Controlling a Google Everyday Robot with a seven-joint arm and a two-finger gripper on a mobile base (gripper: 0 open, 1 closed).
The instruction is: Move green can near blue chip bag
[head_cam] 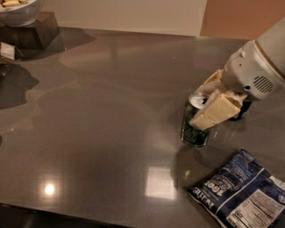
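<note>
The green can (194, 131) is held upright just above the dark table, right of the middle, its silver top showing. My gripper (205, 107) reaches in from the right and is shut on the can's upper part, cream fingers (213, 113) on either side. The blue chip bag (242, 191) lies flat at the front right corner, a short gap below and right of the can. The can looks to be just above the table surface.
A dark blue can (240, 113) is mostly hidden behind my wrist at the right. A white bowl (18, 10) on a dark block (31, 33) sits at the far left corner. The table's front edge (67, 216) runs along the bottom left.
</note>
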